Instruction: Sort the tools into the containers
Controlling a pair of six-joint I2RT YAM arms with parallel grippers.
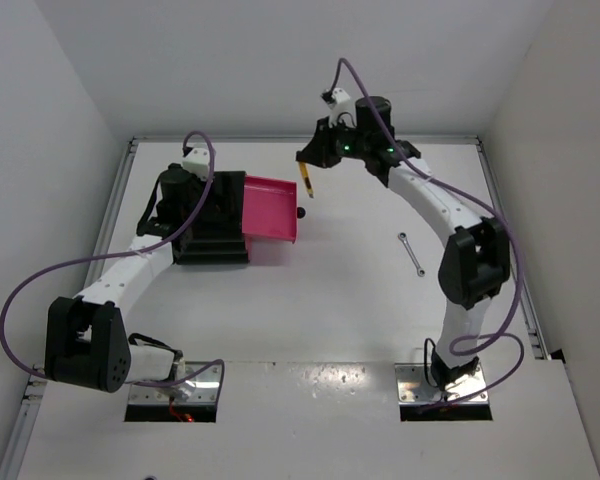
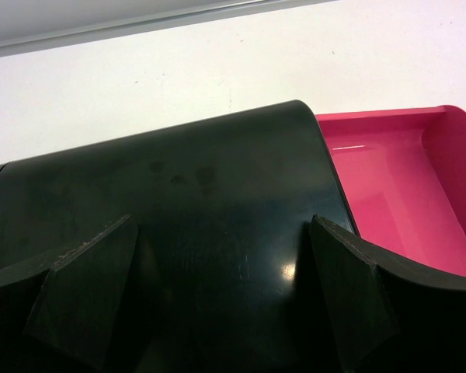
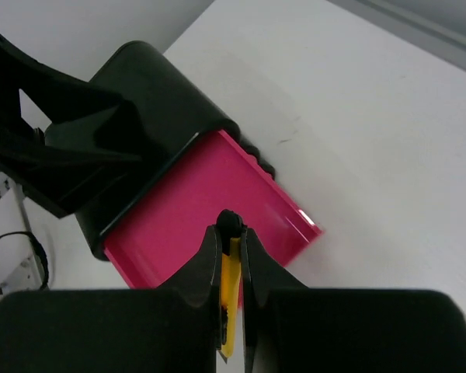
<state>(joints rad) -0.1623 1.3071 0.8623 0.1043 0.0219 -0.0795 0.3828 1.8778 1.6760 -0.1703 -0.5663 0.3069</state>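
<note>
The black cabinet [image 1: 212, 225] stands at the left of the table with its top pink drawer [image 1: 271, 209] pulled out to the right; the drawer looks empty in the right wrist view [image 3: 194, 210]. My right gripper [image 1: 305, 166] is shut on the yellow-handled tool [image 1: 306, 179], which hangs tip down just right of the drawer's far corner, above the table. In the right wrist view the yellow tool [image 3: 230, 291] sits between the fingers [image 3: 230, 233] over the drawer. My left gripper [image 2: 217, 287] is open, its fingers spread over the cabinet's top [image 2: 186, 186]. The thin silver wrench [image 1: 412, 254] lies on the table at right.
White walls close in the table on the left, back and right. A round black drawer knob [image 1: 301, 213] sticks out from the drawer front. The scissors and the screwdriver do not show in any view.
</note>
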